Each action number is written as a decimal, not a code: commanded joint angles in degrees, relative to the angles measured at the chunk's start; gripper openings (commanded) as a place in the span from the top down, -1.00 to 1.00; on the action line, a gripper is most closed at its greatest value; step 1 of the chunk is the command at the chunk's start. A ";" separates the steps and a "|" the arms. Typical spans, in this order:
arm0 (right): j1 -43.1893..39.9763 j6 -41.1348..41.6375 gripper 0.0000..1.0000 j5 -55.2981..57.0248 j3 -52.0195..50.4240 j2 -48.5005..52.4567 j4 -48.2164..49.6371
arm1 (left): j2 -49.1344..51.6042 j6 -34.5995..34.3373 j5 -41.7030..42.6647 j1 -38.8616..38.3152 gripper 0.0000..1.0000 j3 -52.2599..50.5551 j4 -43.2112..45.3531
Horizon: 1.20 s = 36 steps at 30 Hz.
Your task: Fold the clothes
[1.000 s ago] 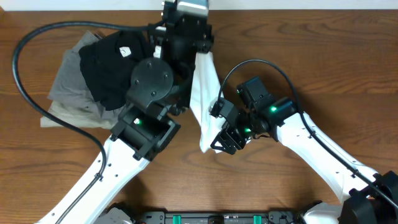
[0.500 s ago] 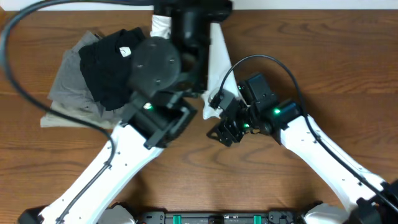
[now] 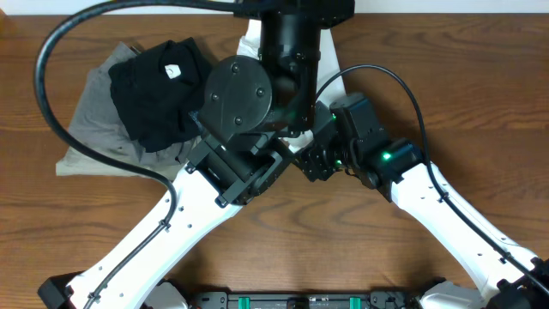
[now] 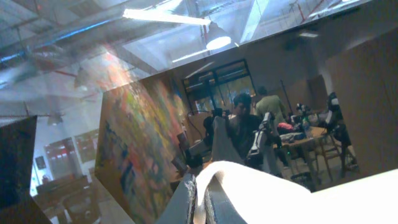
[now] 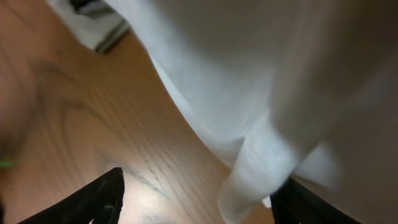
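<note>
So over the wooden worktop the white T-shirt is hanging in the air, pinched tight in my left end effector up high, while my right end effector sits lower, jaws spread wide, the shirt's rolled edge dangling between them, nothing clamped.

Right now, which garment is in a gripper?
The white T-shirt, pinched in the left gripper; the black garment and grey garments lie piled on the table.
</note>
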 commanded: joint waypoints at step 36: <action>-3.98 4.13 0.02 9.53 -1.60 0.28 0.37 | -1.07 3.69 -1.97 -0.17 0.88 2.01 0.79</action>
